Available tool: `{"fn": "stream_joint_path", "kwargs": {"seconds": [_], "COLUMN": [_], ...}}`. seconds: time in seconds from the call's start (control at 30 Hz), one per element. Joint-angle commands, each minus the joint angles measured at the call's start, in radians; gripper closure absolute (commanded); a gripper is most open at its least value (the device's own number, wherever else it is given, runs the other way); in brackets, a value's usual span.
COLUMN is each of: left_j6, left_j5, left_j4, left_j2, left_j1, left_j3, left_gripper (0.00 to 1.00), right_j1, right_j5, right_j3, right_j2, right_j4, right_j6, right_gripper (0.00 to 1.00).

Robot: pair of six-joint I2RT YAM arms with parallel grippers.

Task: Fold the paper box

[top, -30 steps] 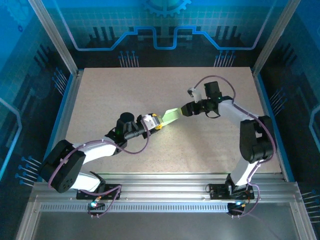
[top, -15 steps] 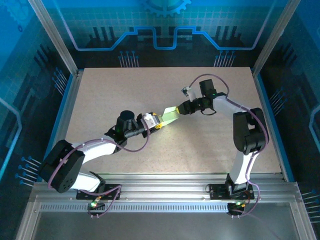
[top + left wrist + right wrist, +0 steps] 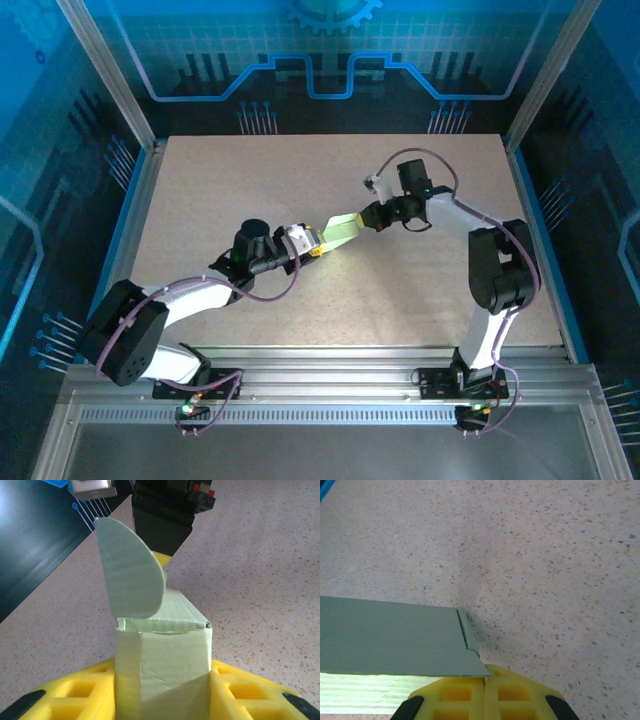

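The paper box (image 3: 342,231) is a pale green card tube held above the table between the two arms. My left gripper (image 3: 312,243) is shut on its near end. In the left wrist view the yellow fingers (image 3: 235,690) press both sides of the box (image 3: 165,655), and a rounded flap (image 3: 131,575) stands up at its far end. My right gripper (image 3: 367,218) is at that far end, dark behind the flap (image 3: 162,520). In the right wrist view its jaws (image 3: 485,676) are shut together, tips at a corner of the card panel (image 3: 395,637), nothing pinched between them.
The speckled beige table (image 3: 420,290) lies below the box. Metal frame posts (image 3: 105,70) and blue walls bound the table at the left, back and right. The arm bases stand on the rail (image 3: 330,385) at the near edge.
My right gripper has shut and moved a little left, up to the box's far end. The left gripper and the box have barely moved.
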Motion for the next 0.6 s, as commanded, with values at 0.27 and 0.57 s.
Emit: {"fn": "stream_joint_path", "kwargs": {"seconds": [0.27, 0.57], "left_j6": [-0.135, -0.469], "left_j5": [-0.096, -0.116], "left_j4": [-0.33, -0.33], "left_j2": [0.047, 0.05], "left_j1": [-0.025, -0.037], "left_j3": [0.139, 0.138], "left_gripper": [0.44, 0.44], "right_j1": [0.111, 0.135], "right_j5": [0.151, 0.266], "right_j3": [0.01, 0.074], "right_j2": [-0.097, -0.118], "right_j4": [-0.155, -0.284], "right_j6": [0.051, 0.089], "right_gripper": [0.96, 0.98]}}
